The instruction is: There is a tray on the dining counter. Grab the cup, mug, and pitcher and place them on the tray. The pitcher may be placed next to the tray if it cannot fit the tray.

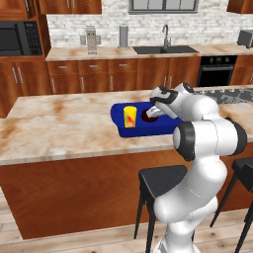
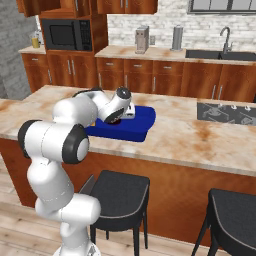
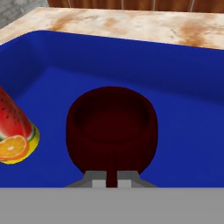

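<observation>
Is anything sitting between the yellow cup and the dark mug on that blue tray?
No. The hand view shows only bare blue tray floor between the cup and the mug.

Home kitchen, wood cabinets (image 1: 94, 74), sink (image 1: 165, 49), microwave (image 2: 67, 34), oven (image 1: 216, 69), marble island counter (image 1: 59, 128), stools (image 2: 120, 195)

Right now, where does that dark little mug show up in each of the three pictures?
Left base view: the mug sits mid-picture on the blue tray, right of the yellow cup, partly behind the white hand.
Right base view: left of centre, a dark sliver of it shows under the hand, on the tray.
Hand view: centre, large, its handle between the jaws.
Shared landmark: the blue tray.
</observation>
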